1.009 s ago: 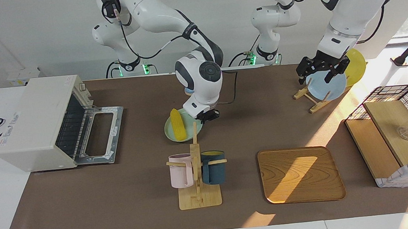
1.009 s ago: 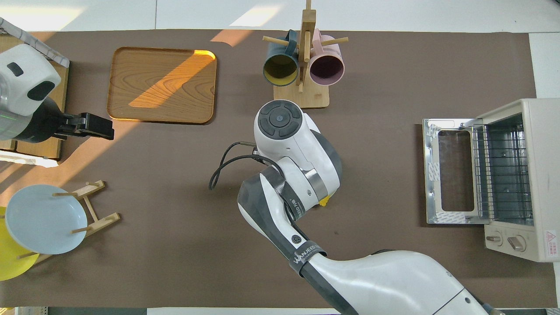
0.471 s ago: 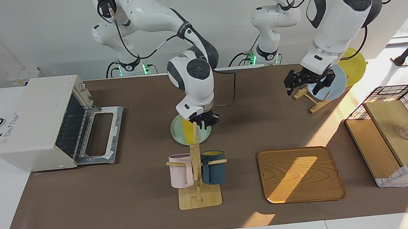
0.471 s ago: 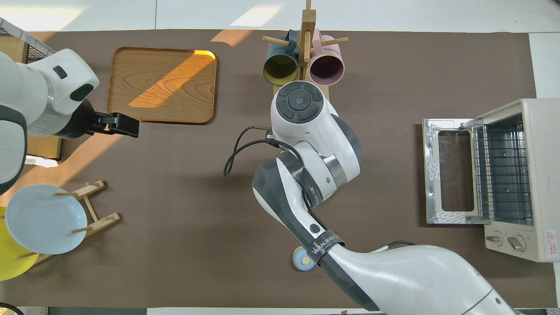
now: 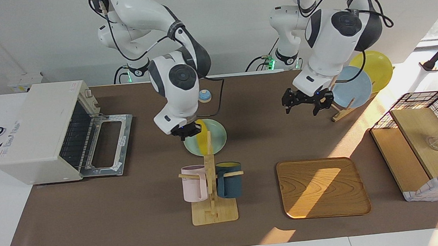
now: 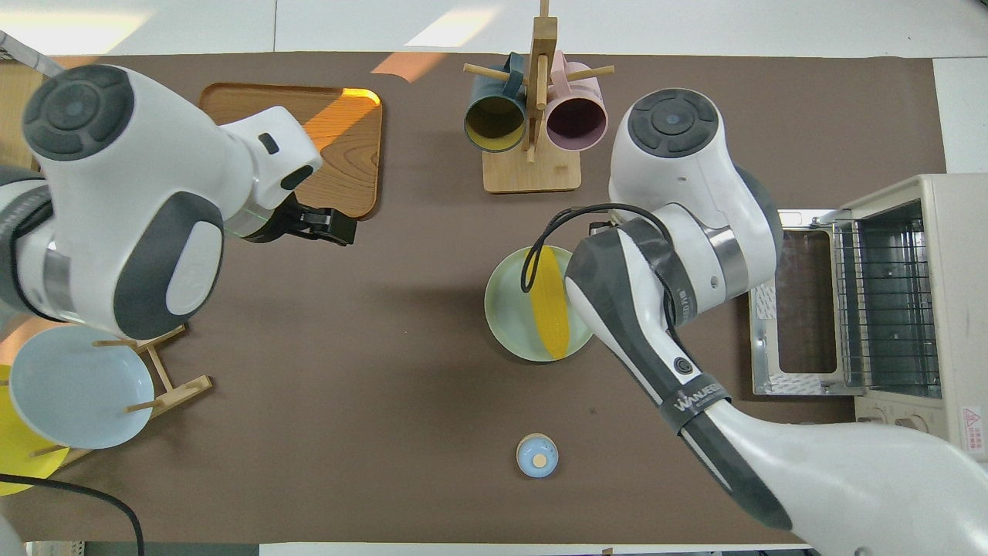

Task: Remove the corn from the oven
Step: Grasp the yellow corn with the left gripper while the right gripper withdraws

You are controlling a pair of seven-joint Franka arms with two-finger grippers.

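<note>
You have the corn (image 5: pixel 202 137) lying on the pale green plate (image 5: pixel 216 143) in the middle of the table, out of the oven (image 5: pixel 41 131) and well apart from it. The oven sits at the right arm's end of the table with its door (image 5: pixel 107 144) folded down flat and the wire rack bare. Your right gripper (image 5: pixel 185 131) hangs just above the plate's edge on the oven's side, fingertips pressed together and holding nothing. Your left gripper (image 5: pixel 306 101) hovers over bare table beside the plate rack (image 5: pixel 337 108), jaws spread wide and empty. The mug stand (image 5: pixel 211 186) is farther from the robots than the plate, with the wooden tray (image 5: pixel 321 187) beside it toward the left arm's end. A small blue bell (image 5: pixel 204 96) sits nearer to the robots than the plate.
</note>
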